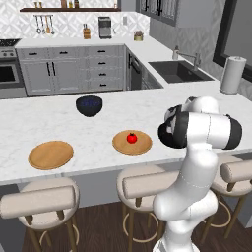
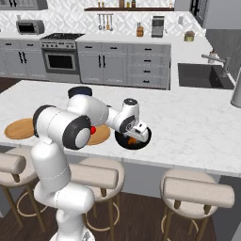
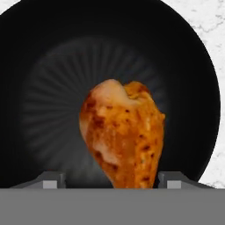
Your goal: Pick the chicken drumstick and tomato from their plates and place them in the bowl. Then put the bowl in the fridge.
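Gripper [image 2: 133,136] jaws apart directly over the black bowl [image 3: 193,79], chicken drumstick [image 3: 123,132] between them, positioned so it drops inside.

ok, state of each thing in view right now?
chicken drumstick: over the black bowl, between the finger tips
gripper: above the bowl, jaws apart; grip on the drumstick unclear
tomato: on its plate, untouched
other plate: bare
speckled bowl: upright on the counter
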